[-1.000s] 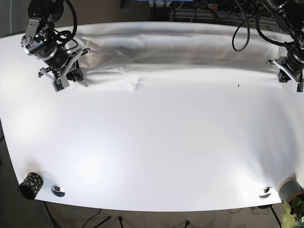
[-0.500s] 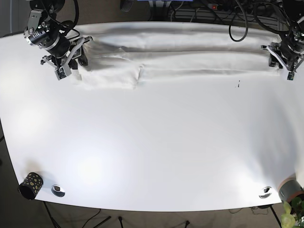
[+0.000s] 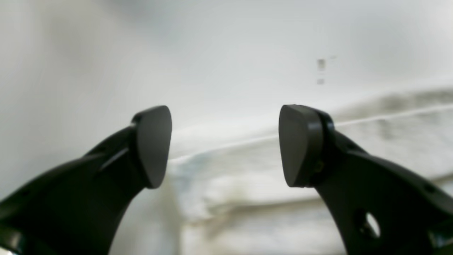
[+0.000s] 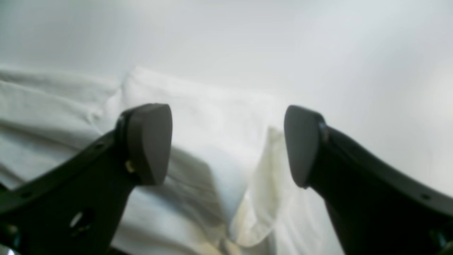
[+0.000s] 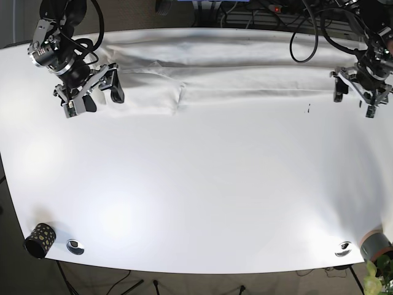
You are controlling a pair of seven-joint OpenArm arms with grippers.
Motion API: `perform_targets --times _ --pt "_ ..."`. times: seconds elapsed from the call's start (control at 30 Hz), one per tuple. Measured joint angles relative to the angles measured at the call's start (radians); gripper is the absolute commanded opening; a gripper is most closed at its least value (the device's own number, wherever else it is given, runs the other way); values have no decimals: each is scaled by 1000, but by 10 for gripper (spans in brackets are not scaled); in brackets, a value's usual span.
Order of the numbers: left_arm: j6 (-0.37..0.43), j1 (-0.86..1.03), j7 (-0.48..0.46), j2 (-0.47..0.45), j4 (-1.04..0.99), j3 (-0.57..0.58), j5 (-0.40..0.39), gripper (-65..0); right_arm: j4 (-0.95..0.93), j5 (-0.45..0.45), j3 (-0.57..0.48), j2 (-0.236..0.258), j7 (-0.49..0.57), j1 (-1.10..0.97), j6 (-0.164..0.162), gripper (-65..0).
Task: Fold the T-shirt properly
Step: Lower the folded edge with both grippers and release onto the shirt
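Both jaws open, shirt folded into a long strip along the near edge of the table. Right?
Not quite: the T-shirt lies as a long strip along the far edge of the table, as the base view shows. Both the left gripper and the right gripper do have their jaws open.

A wide white table point(image 5: 196, 196) fills the base view, and a white T-shirt point(image 5: 233, 74) lies flat on it as a long folded band along the far edge, stretching from just beside the right gripper point(image 5: 92, 95) across to just short of the left gripper point(image 5: 355, 95). On the near edge, well away from both claws, sit a dark spotted cup point(image 5: 39, 239) and a small metal disc point(image 5: 75, 246) below the right gripper, and another metal disc point(image 5: 343, 249) below the left gripper.
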Motion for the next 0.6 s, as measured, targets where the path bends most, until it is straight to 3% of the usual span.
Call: perform_targets --times 0.13,0.33,0.47,0.6 --pt "-2 28 4 2 -11 16 7 -217 -2 3 -61 -11 -43 4 3 -178" --pt "0 96 5 -1 -34 25 6 -217 -39 -10 -50 -34 -32 -18 -5 -178" --pt "0 126 5 -5 -38 24 7 -217 -69 -101 -60 -34 -47 -44 -8 -178" --pt "0 137 3 -8 -54 23 5 -217 -105 -116 -75 -39 -27 -35 5 -178"
